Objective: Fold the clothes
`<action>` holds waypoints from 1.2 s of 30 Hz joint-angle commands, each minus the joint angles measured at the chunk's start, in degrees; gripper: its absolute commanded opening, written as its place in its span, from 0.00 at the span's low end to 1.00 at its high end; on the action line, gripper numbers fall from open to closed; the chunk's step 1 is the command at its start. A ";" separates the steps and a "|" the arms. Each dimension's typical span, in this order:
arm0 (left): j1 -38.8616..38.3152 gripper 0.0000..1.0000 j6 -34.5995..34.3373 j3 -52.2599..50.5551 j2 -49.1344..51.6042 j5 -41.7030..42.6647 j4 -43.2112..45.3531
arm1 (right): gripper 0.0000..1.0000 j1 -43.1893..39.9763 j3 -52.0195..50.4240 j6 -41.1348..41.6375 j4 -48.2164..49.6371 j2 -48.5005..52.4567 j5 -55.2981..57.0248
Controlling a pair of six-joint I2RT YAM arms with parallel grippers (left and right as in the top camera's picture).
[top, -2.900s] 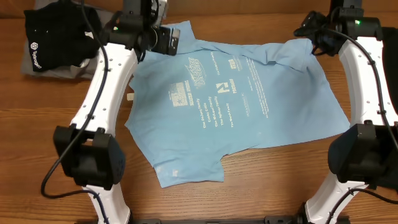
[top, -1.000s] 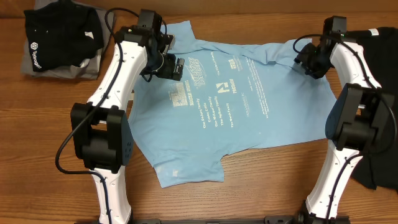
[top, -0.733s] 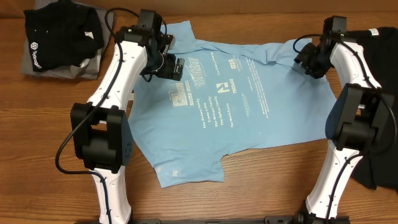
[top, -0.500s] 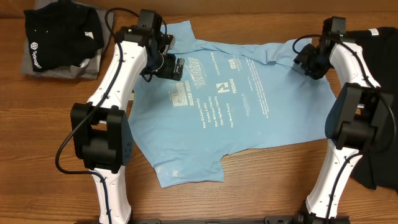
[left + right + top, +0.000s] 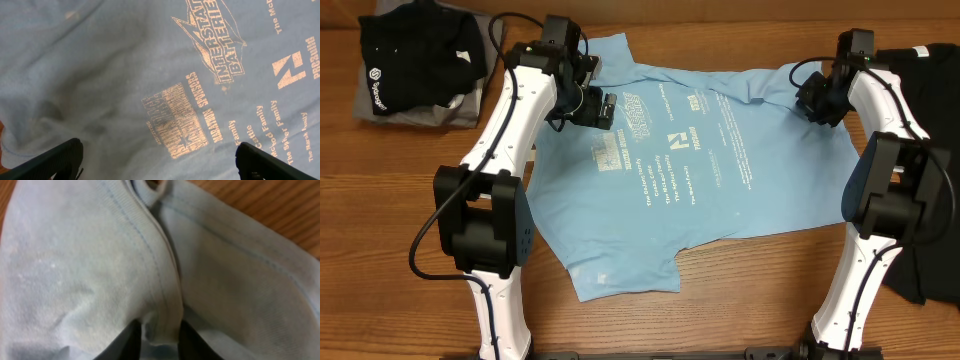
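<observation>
1. In the last second, only the right gripper [image 5: 817, 98] shifts, edging slightly farther while pinching a fold at the far-right edge of the light blue T-shirt [image 5: 720, 190].
2. The left gripper [image 5: 598, 106] stays spread over the far-left print.
3. The shirt lies flat; folding likely not begun.
4. The wooden table [image 5: 750, 300] holds a black T-shirt [image 5: 415, 55] at far left.

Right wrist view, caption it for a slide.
Right pincer pinching a seamed fold of the light blue T-shirt.

This looks like a robotics lab: a white left arm [image 5: 503, 125] and right arm [image 5: 892, 100] at a wooden table [image 5: 750, 295].
</observation>
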 commanded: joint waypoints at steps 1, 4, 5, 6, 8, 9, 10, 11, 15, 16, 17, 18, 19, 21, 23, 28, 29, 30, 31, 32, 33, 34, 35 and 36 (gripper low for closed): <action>0.00 1.00 -0.09 -0.33 1.03 0.04 -0.15 | 0.20 -0.48 0.13 0.00 0.81 0.72 0.31; 0.00 1.00 -0.09 -0.33 1.03 -1.01 -0.15 | 0.12 -0.98 0.87 0.02 0.81 0.72 0.31; 0.00 1.00 -0.09 -0.33 1.03 -1.11 -0.15 | 0.09 -1.22 1.36 0.02 0.79 0.72 0.28; 0.00 1.00 -0.09 -0.33 1.03 -1.09 -0.13 | 0.06 -1.40 1.79 0.04 0.79 0.72 0.26; 0.00 1.00 -0.09 -0.33 1.03 -1.09 0.02 | 0.04 -1.70 2.78 0.52 0.79 0.70 0.22; 0.00 1.00 -0.09 -0.33 1.03 -1.09 0.13 | 0.04 -1.84 3.21 0.79 0.90 0.72 0.02; 0.00 1.00 -0.09 -0.33 1.03 -1.09 0.33 | 0.04 -1.90 3.50 0.90 1.25 0.72 -0.24; 0.00 1.00 -0.09 -0.33 1.03 -1.09 0.52 | 0.04 -1.90 3.54 0.90 1.92 0.72 -0.59; 0.00 1.00 -0.09 -0.33 1.03 -1.09 1.22 | 0.04 -1.88 3.54 2.56 4.87 0.72 -1.05; 0.00 1.00 -0.09 -0.33 1.03 -1.09 1.38 | 0.04 -1.88 3.54 2.86 6.01 0.72 -1.46; 0.00 1.00 -0.07 -0.33 1.03 -1.09 1.44 | 0.04 -1.88 3.54 2.89 7.34 0.72 -2.29; 0.00 1.00 -0.07 -0.33 1.03 -1.09 1.62 | 0.04 -1.88 3.54 2.93 9.40 0.72 -3.78; 0.00 1.00 -0.07 -0.33 1.03 -1.09 1.84 | 0.04 -1.90 3.54 3.93 11.34 0.72 -4.66; 0.00 1.00 -0.07 -0.33 1.03 -1.09 2.29 | 0.04 -1.95 3.54 6.14 15.02 0.72 -5.22; 0.00 1.00 -0.07 -0.33 1.03 -1.09 2.73 | 0.04 -1.95 3.54 7.56 19.10 0.72 -5.86; 0.00 1.00 -0.09 -0.33 1.03 -1.09 3.69 | 0.04 -1.53 3.52 8.87 28.09 0.92 -5.57; 0.00 1.00 -0.09 -0.33 1.03 -1.07 3.96 | 0.04 -1.29 3.52 8.87 29.81 1.01 -4.85; 0.00 1.00 -0.09 -0.33 1.03 -1.07 4.11 | 0.04 -1.07 3.52 8.87 31.23 1.05 -3.45; 0.00 1.00 -0.09 -0.33 1.03 -1.09 4.24 | 0.04 -0.90 3.52 8.92 32.09 1.05 -1.70; 0.00 1.00 -0.09 -0.35 1.03 -1.09 4.42 | 0.04 -0.83 3.52 9.01 32.83 1.05 0.50; 0.00 1.00 -0.09 -0.39 1.05 -1.09 4.57 | 0.04 -0.79 3.52 9.51 33.38 1.05 2.32; 0.00 1.00 -0.09 -0.48 1.05 -1.09 4.81 | 0.04 -0.81 3.52 10.43 33.94 1.05 4.59; 0.00 1.00 -0.09 -0.61 1.05 -1.09 5.14 | 0.04 -0.81 3.52 10.62 34.58 1.07 5.99; 0.00 1.00 -0.09 -0.74 1.05 -1.07 5.44 | 0.04 -0.87 3.52 10.60 35.28 1.18 6.69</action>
